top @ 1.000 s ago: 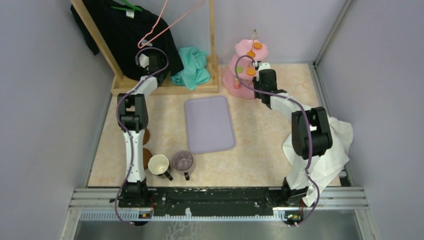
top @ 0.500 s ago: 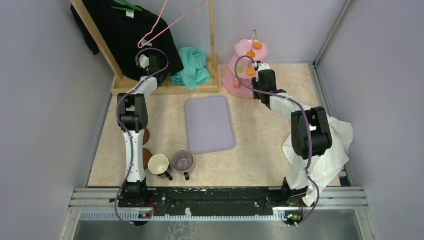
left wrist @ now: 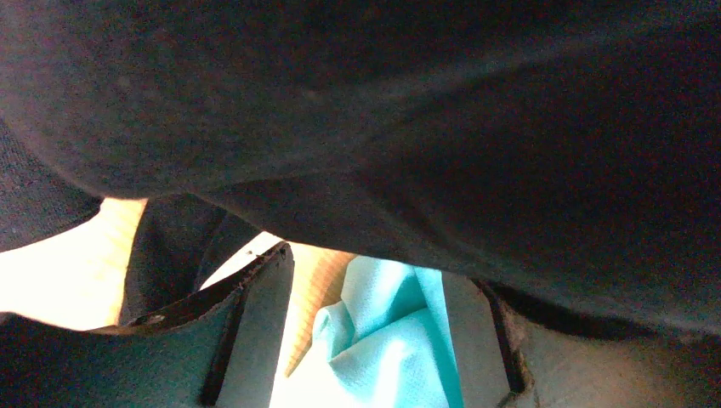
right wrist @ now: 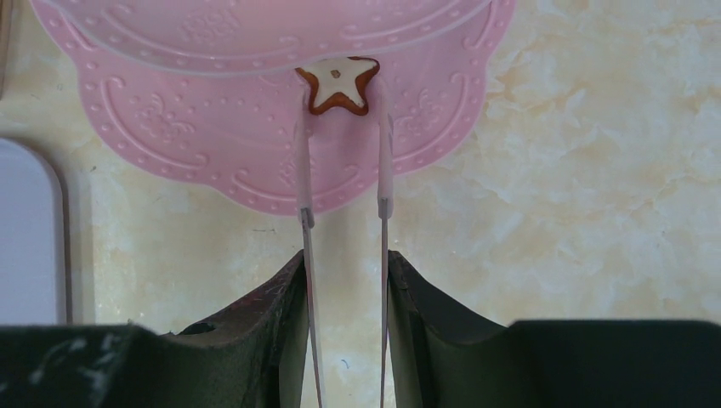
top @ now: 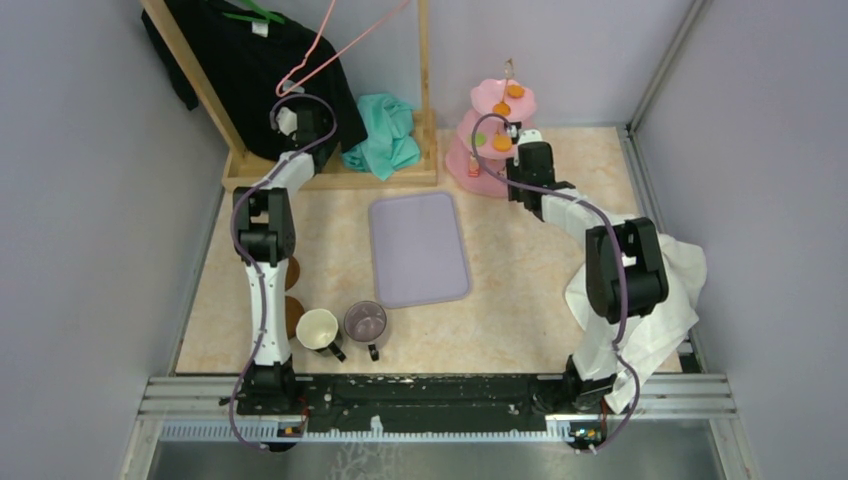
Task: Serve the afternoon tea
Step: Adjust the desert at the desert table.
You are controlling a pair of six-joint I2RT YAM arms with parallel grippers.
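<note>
The pink three-tier stand (top: pixel 468 160) stands at the back with orange sweets (top: pixel 502 142) on its tiers. In the right wrist view a star cookie (right wrist: pixel 338 83) lies on the stand's bottom tier (right wrist: pixel 212 144). My right gripper (right wrist: pixel 346 263) is shut on thin pink-tipped tongs (right wrist: pixel 385 161), whose two tips flank the cookie. The cream mug (top: pixel 317 327) and the greyish-purple mug (top: pixel 365 320) stand near the front left, beside brown coasters (top: pixel 293 270). My left gripper (top: pixel 300 120) is open under a black garment (left wrist: pixel 425 127), holding nothing.
A lilac tray (top: pixel 418 248) lies mid-table. The teal cloth (top: pixel 385 135) sits on the wooden rack base at the back, and shows between the left fingers (left wrist: pixel 383 340). A white towel (top: pixel 660 300) hangs by the right arm. Walls close in on both sides.
The right arm has barely moved, staying at the stand. The left arm has not moved.
</note>
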